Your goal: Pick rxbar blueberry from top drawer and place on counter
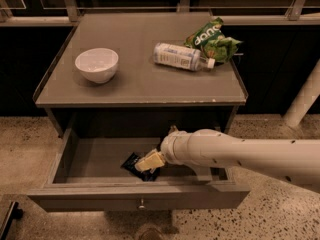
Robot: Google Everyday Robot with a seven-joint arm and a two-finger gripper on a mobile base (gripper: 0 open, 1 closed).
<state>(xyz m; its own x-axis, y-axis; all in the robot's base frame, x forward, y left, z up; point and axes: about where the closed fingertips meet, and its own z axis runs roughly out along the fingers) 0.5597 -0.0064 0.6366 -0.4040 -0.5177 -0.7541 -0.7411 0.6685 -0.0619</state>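
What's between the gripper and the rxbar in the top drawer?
Nothing. In the camera view the gripper overlaps the rxbar blueberry on the floor of the open top drawer; no other item lies between them.

Cream pincer [144, 164] in top drawer [90, 198] over navy-black rxbar blueberry [130, 162] (perhaps pale-printed).

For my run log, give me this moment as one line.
stage: pick | gripper: inside open top drawer, at rxbar blueberry | bar: in drawer | counter: bar not placed yet
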